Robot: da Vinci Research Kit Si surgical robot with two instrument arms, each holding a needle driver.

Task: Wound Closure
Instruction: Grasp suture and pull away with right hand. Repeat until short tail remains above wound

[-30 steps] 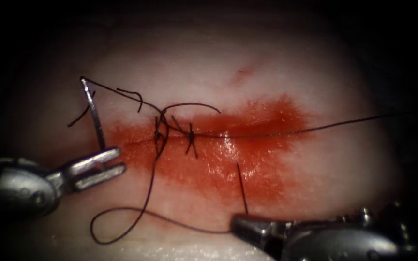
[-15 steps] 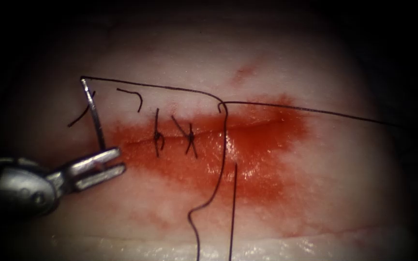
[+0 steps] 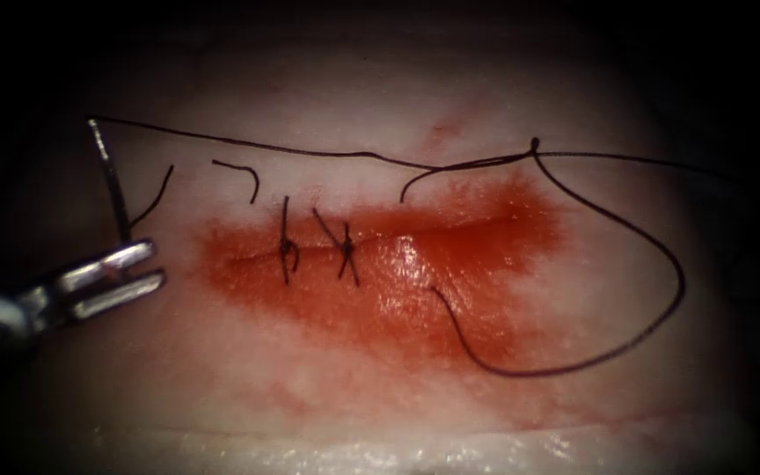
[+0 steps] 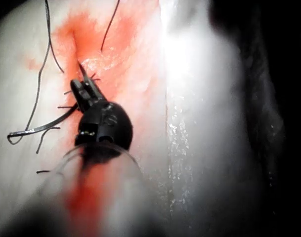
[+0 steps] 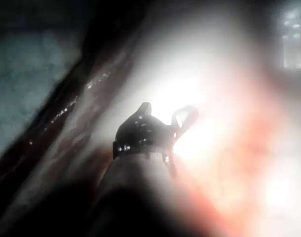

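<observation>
Left needle driver jaws pinching curved needle near its tip end, clear of tissue left of cut; slack thread may snag; right needle driver jaw state indeterminate.

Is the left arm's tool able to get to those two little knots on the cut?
Probably yes. The left end effector holds the needle near one end, just left of the cut. The two knots lie to its right with bare tissue between, but its jaws are already full.
</observation>
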